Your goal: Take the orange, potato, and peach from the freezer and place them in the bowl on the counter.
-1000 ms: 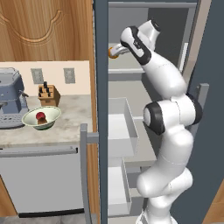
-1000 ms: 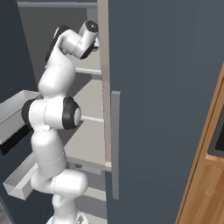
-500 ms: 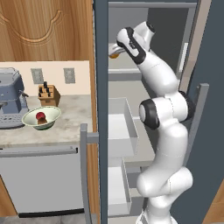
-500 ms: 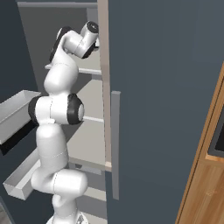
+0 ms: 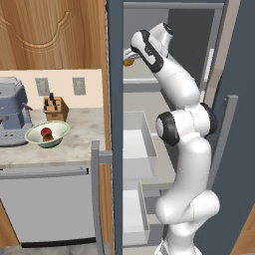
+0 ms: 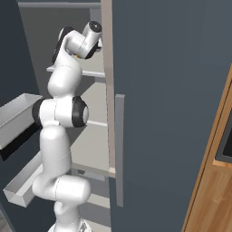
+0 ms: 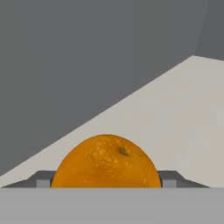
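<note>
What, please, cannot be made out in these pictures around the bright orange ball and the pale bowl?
- Bright orange ball, hand view: its lower half is cut off at the bottom, so finger contact is unclear.
- Wide pale green-white bowl, left base view: red round fruit shows; anything beneath is too small to tell.
- Gripper, left base view: partly hidden behind the dark freezer frame.
</note>
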Available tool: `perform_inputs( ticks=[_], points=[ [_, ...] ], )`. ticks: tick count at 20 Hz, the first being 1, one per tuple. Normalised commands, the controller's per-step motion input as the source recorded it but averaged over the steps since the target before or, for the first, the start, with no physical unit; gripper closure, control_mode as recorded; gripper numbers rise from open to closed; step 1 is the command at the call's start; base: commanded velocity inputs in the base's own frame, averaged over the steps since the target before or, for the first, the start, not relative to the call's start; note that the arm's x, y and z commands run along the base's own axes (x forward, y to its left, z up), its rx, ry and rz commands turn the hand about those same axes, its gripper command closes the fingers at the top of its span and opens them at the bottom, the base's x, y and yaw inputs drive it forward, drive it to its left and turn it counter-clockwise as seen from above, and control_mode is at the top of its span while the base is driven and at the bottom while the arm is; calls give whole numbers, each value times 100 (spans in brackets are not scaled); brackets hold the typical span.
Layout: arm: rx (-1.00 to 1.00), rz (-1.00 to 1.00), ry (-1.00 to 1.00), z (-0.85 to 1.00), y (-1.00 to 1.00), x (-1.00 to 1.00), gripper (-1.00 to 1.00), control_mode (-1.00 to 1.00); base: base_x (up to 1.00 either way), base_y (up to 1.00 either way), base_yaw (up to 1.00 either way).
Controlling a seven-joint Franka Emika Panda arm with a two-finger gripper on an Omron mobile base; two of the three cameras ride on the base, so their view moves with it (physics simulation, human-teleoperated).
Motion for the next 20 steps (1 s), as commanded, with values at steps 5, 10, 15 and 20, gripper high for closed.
perform_inputs(
  ticks=[5, 10, 15, 20],
  points=[
    [0, -1, -8, -23, -1, -10, 100, -100, 0, 0, 0],
    [0, -5, -12, 0, -22, -55, 100, -100, 0, 0, 0],
    [0, -10, -11, 2, -19, -56, 100, -100, 0, 0, 0],
    [0, -15, -9, 0, -3, -61, 100, -100, 0, 0, 0]
  ],
)
